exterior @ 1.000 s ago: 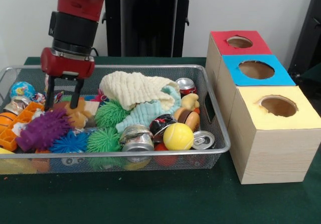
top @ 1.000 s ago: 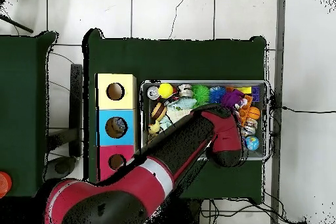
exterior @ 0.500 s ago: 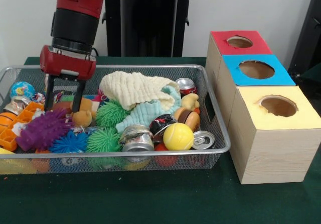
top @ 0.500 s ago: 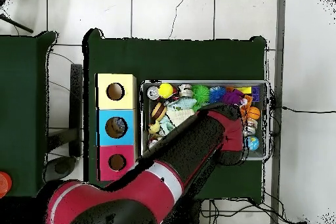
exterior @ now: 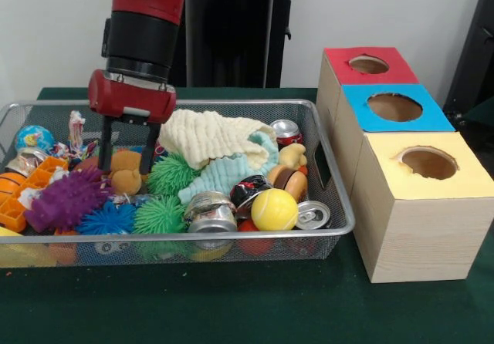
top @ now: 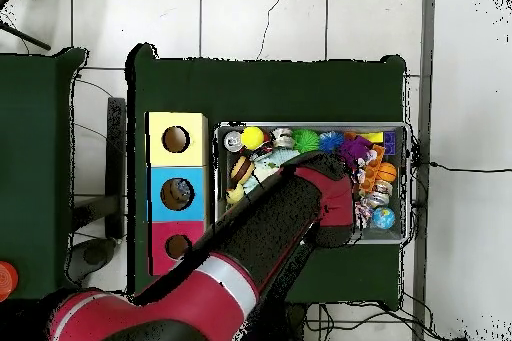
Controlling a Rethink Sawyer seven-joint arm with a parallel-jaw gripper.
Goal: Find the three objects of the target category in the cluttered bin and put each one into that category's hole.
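Observation:
The wire bin (exterior: 333,197) holds a jumble of toys, cloths and cans. My gripper (exterior: 127,159) hangs low over its left-middle part, open, one finger on each side of a brown plush toy (exterior: 125,176) without closing on it. Beside it lie a cream cloth (exterior: 212,136) and a green spiky ball (exterior: 170,174). Cans show as a crushed silver can (exterior: 210,211), an upright can (exterior: 312,215) and a red can (exterior: 287,132). In the overhead view my arm (top: 325,202) covers the gripper and the bin's (top: 310,125) middle.
Three boxes stand in a row by the bin, each with a round hole: red (exterior: 369,65), blue (exterior: 394,106), yellow (exterior: 428,163). A yellow ball (exterior: 274,209), purple spiky toy (exterior: 65,199), orange crate (exterior: 23,193) and globe ball (exterior: 33,137) fill the bin.
The gripper has shifted right in the front view, from the bin's left end toward the cream cloth, staying open and low. The brown plush toy now sits between its fingers.

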